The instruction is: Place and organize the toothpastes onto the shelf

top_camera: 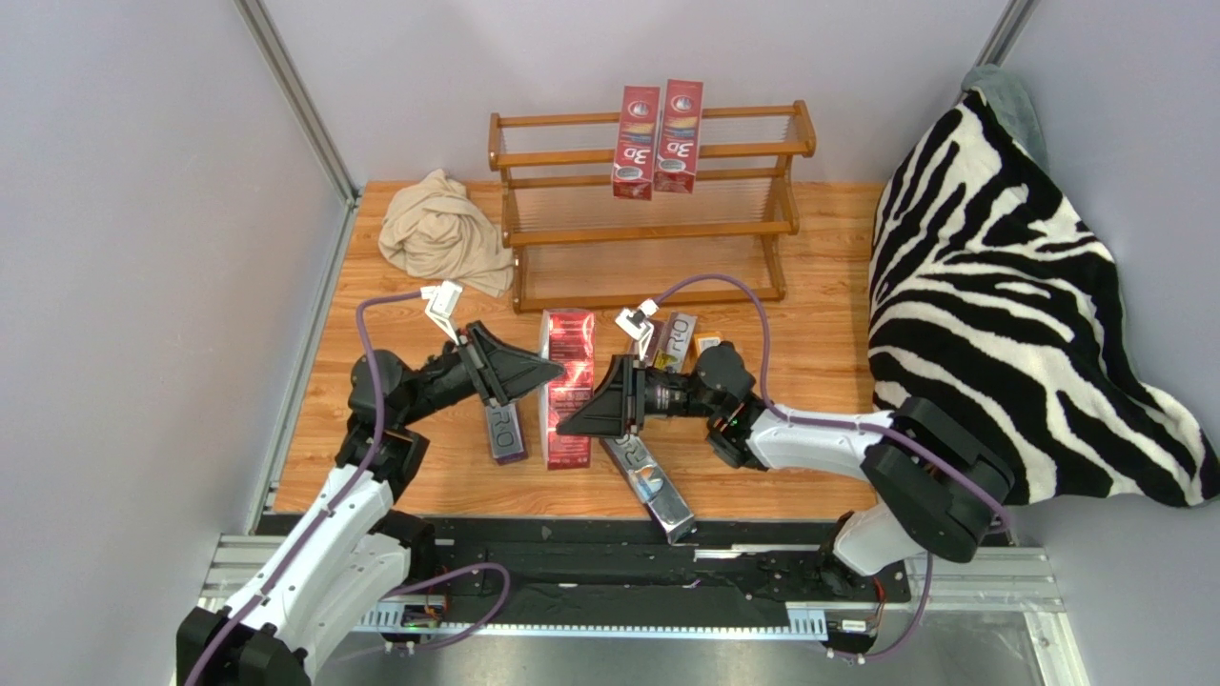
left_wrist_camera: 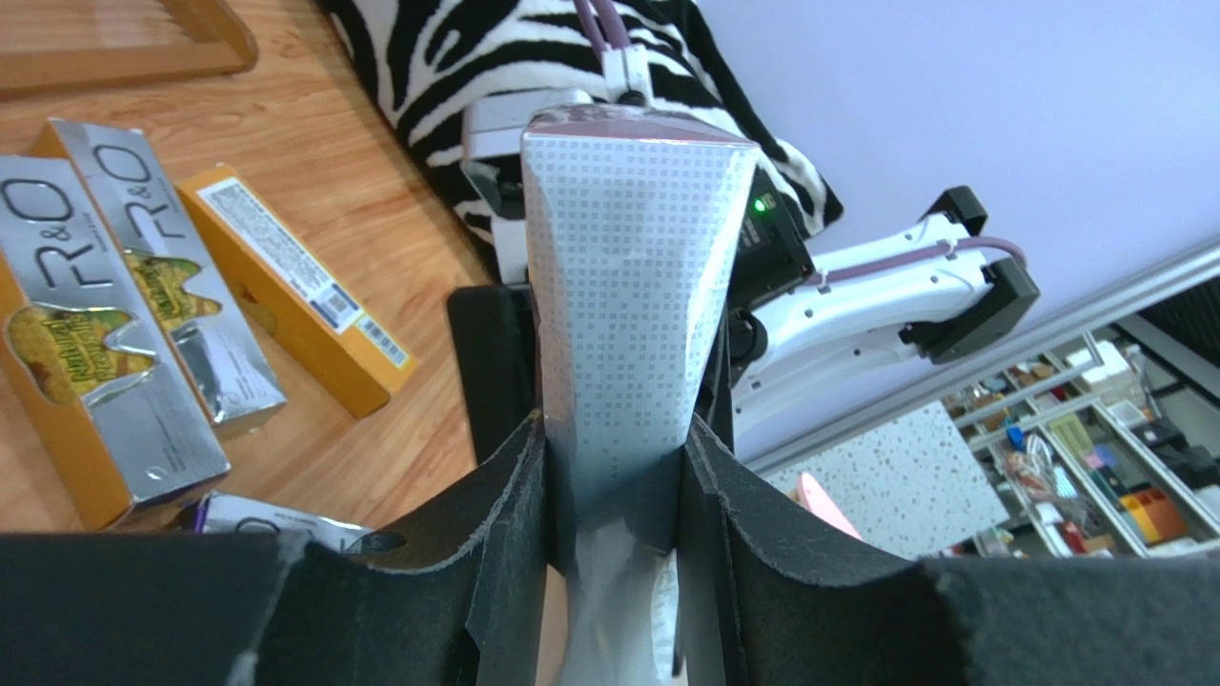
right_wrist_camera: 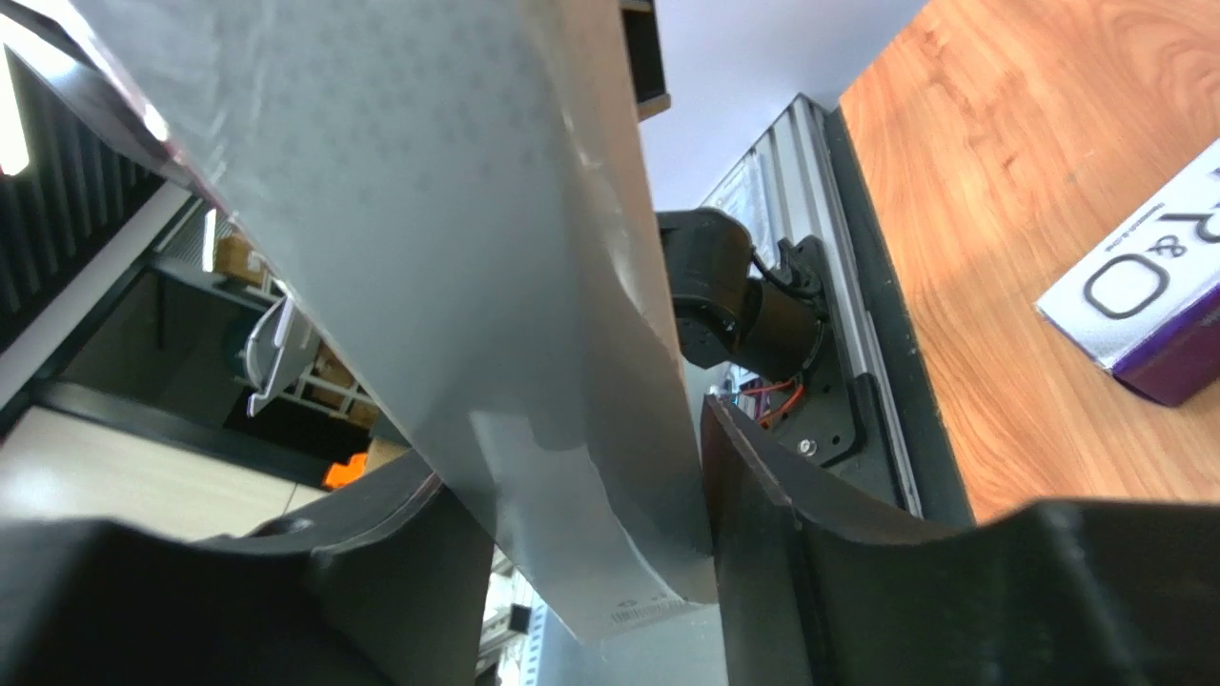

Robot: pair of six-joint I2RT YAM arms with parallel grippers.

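Observation:
A red toothpaste carton (top_camera: 570, 337) hangs between my two grippers; both wrist views show only its grey sides (left_wrist_camera: 637, 286) (right_wrist_camera: 430, 215). My left gripper (top_camera: 552, 375) (left_wrist_camera: 616, 472) is shut on it from the left. From the right, my right gripper (top_camera: 576, 420) (right_wrist_camera: 594, 486) is closing its jaws on one end of it. Two red toothpastes (top_camera: 656, 139) lie on the wooden shelf (top_camera: 559, 120). On the table lie a purple carton (top_camera: 504, 429) (right_wrist_camera: 1146, 307), a silver one (top_camera: 652, 489), two PRO cartons (top_camera: 673, 336) (left_wrist_camera: 93, 358) and an orange one (top_camera: 709, 343) (left_wrist_camera: 294, 286).
A beige cloth (top_camera: 444, 229) lies left of the shelf. A zebra-striped blanket (top_camera: 1003, 286) covers the table's right side. Grey walls close in the left and back. A black rail (top_camera: 645, 565) runs along the near edge.

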